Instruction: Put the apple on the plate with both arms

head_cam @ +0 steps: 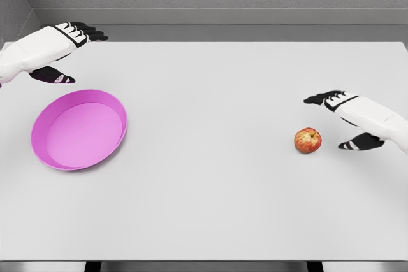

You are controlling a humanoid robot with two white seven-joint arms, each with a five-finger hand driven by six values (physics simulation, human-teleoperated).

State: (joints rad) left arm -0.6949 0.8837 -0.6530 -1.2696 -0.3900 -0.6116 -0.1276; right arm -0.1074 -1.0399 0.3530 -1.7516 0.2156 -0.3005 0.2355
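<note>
1. Counts: two hands, one plate, one apple, one counter point(210, 208). The counter is pale grey and fills most of the head view; a grey wall runs behind its far edge.

2. Left hand point(64, 49): enters from the upper left edge on a white arm. Its dark fingers point(89, 31) are stretched out toward the right, the thumb hangs spread below them, and it holds nothing. It hovers above the far left part of the counter, beyond the plate and apart from it.

3. Plate point(121, 122): one, pink-magenta, round with a raised rim, lying flat on the left part of the counter. Nothing lies in it. Seen at a slant, it appears as an oval tilted up to the right.

4. Apple point(308, 139): one, red with a yellow patch, resting on the right part of the counter, well apart from the plate. It is nearly round, so no long axis stands out; the stem end faces upward, and no stem itself can be made out.

5. Right hand point(347, 122): enters from the right edge on a white arm, with fingers point(319, 99) extended leftward above and beyond the apple, and the thumb point(357, 144) spread out just right of it. The hand is wide open and grips nothing; the apple sits just beside the gap between fingers and thumb, not touched by either.
</note>
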